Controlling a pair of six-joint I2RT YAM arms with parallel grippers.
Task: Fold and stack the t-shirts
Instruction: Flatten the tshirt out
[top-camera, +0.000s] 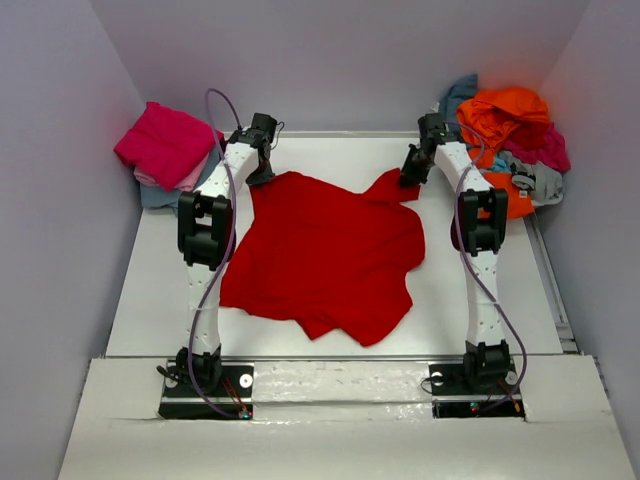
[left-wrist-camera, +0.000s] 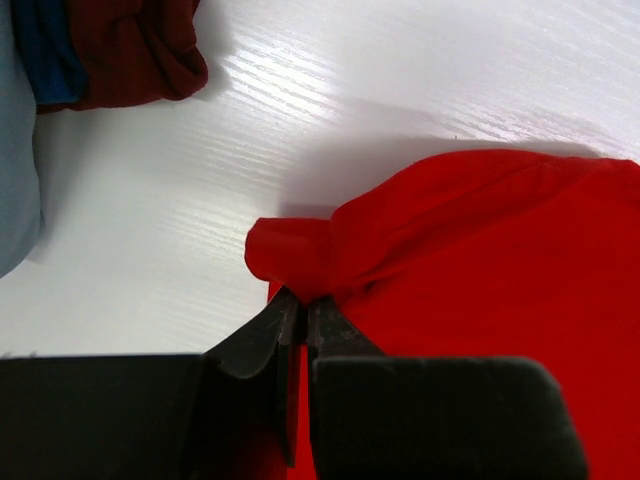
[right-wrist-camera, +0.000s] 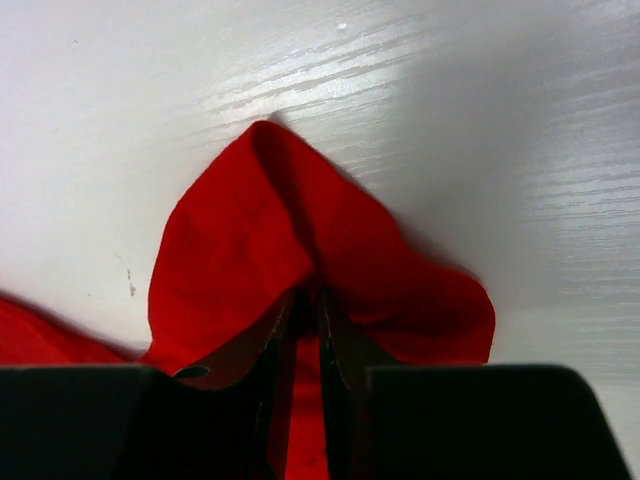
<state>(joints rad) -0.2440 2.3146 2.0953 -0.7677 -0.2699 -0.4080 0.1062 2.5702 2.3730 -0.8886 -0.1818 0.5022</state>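
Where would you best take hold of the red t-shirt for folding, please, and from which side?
Probably at the two far corners of the red t-shirt, one per gripper, coming from the near side: it lies spread flat, too wide for one hold. The left gripper and right gripper each pinch a bunched corner there.

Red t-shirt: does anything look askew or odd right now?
Yes. The red t-shirt lies skewed and rumpled, its near edge uneven with overlapping folds. The left tool and right tool each pinch a bunched far corner, so it is not flat yet.
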